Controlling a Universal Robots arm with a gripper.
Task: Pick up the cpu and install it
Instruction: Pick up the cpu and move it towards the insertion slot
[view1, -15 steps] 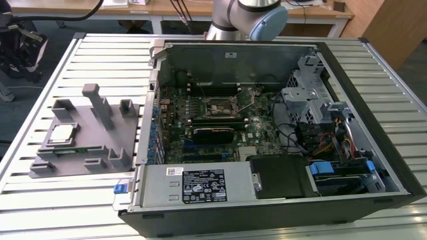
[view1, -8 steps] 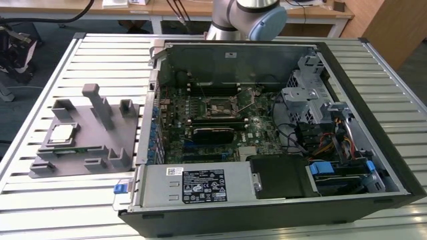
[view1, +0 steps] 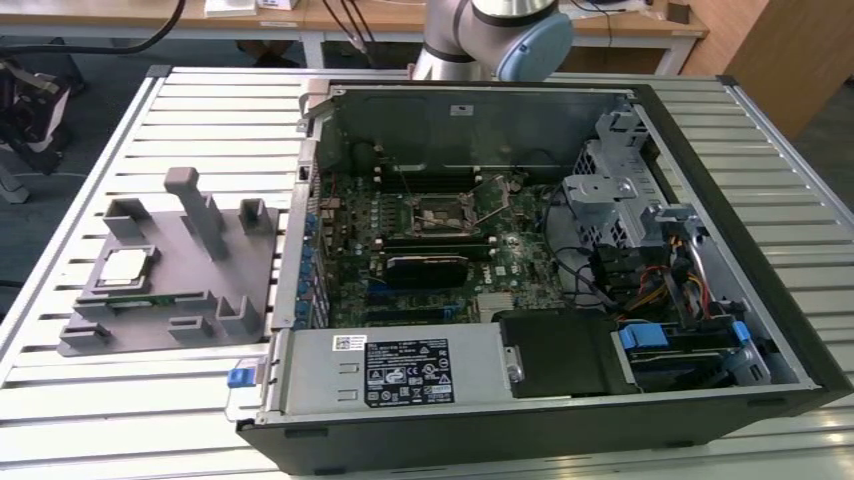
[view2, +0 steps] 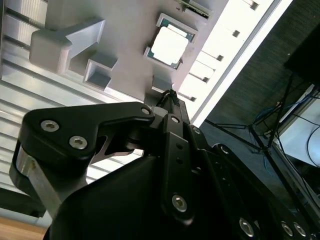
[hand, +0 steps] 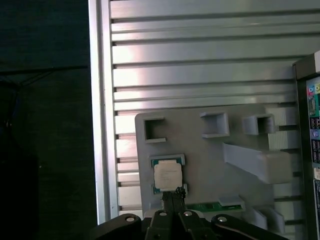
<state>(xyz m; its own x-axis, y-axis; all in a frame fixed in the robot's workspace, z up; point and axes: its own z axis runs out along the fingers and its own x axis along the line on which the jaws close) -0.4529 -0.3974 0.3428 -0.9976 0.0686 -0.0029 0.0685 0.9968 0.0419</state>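
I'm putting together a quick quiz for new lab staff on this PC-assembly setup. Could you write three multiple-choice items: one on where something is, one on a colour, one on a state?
1. Where is the cpu?
A. Seated in its socket
B. On the holder beside the computer case
C. Clamped between the fingers of the arm's tool

2. What colour is the holder?
A. Grey
B. Red
C. Yellow

3. In what state is the computer case?
A. Closed on all sides
B. Open, with the motherboard showing
C. Wrapped in plastic

Answers:
1 B, the chip lies flat on the holder, at the exterior view's left of the case.
2 A, its plate and posts are all plain grey.
3 B, the side is off and the board is exposed inside.
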